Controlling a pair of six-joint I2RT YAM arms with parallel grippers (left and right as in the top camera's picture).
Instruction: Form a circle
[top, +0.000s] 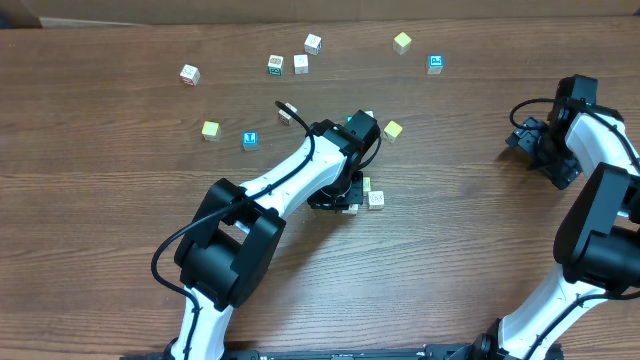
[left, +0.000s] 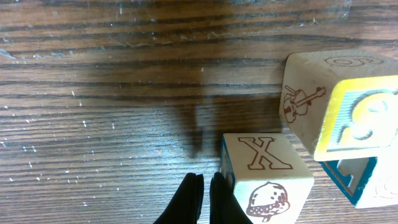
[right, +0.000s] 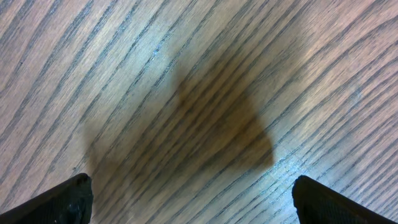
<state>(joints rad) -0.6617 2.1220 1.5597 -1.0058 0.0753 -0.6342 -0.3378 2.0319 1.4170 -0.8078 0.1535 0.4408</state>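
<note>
Pressed together, left tool (left: 206, 198) has a white cube (left: 267, 177) printed X just beside it. Right tool (right: 196, 202) spreads wide.

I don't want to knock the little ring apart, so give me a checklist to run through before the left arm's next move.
1. Left pincer shut, holding nothing: ok.
2. Its tips sit beside the X cube, not clamped on it: ok.
3. Ring closed all round: cannot tell; the left arm hides most of it from overhead.
4. Right pincer open, empty, over bare wood away from the cubes: ok.
5. Loose yellow cube lies apart from the ring: ok.
</note>
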